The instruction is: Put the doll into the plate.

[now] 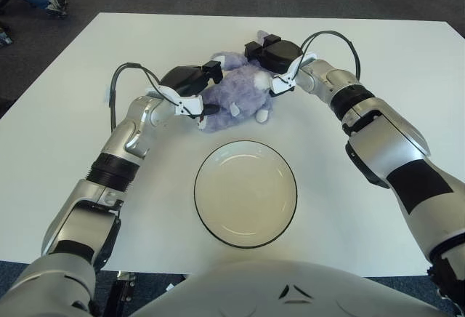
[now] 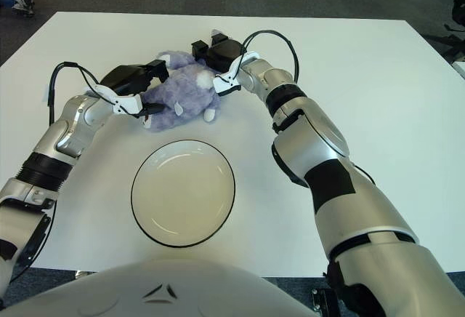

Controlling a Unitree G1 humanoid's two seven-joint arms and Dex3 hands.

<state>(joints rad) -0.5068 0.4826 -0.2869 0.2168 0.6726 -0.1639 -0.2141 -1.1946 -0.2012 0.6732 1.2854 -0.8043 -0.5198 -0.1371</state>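
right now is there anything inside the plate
Nothing shows in the plate; its whole pale inside is uncovered. The doll lies on the table beyond it, pressed between the left hand and the right hand.

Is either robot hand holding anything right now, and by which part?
Both press the purple doll between them: the left robot hand on its left end, the right robot hand on its upper right. The doll sits beyond the plate.
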